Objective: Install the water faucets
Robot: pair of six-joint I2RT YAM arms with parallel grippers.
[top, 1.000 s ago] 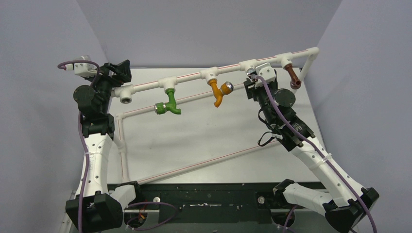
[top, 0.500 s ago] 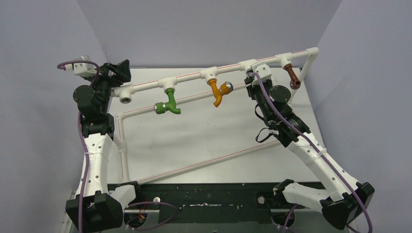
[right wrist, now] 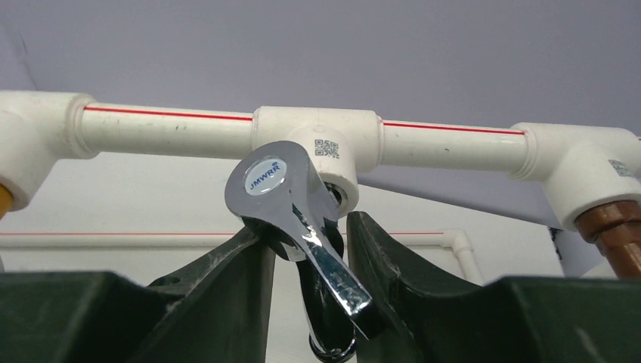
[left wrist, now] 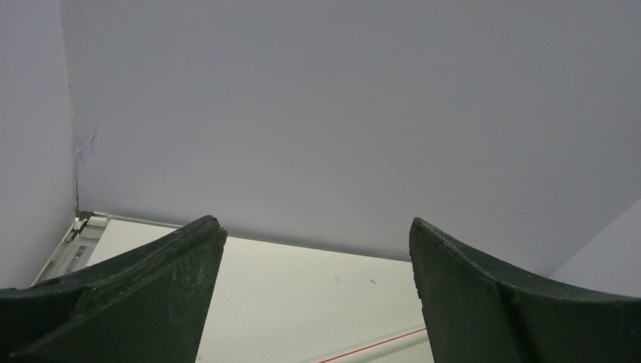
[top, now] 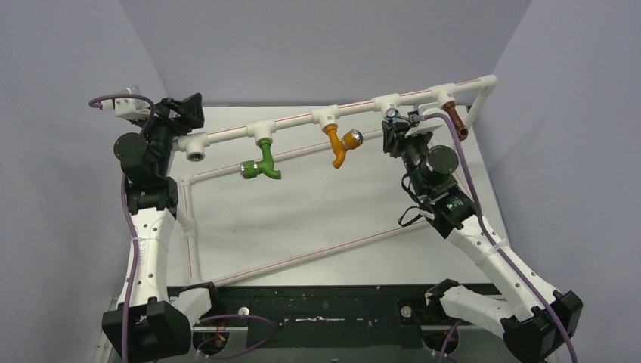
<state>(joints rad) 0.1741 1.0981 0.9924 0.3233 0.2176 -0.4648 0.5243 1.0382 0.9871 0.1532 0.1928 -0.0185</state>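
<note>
Chrome faucet (right wrist: 298, 219): polished metal, mirror-gloss, smooth. The round badge (right wrist: 266, 174) on its lever looks like glossy plastic.
Pipe run (right wrist: 166, 128) and tee fitting (right wrist: 317, 140): white plastic, smooth, semi-gloss, with a thin red printed stripe.
Brown tap (right wrist: 616, 227): glossy, ribbed neck.
Green tap (top: 261, 163), orange tap (top: 337, 148): coloured plastic look, satin. The orange one's knob (top: 354, 137) is shiny metal.
Right end effector (right wrist: 308, 238) fingers (right wrist: 227, 280): dark matt plastic, slightly grainy.
Left end effector (left wrist: 316, 227) fingers (left wrist: 151, 287): same finish, fine scuffs.
Desk (top: 302, 219): matt off-white.
Walls (top: 302, 45): matt, flat.
</note>
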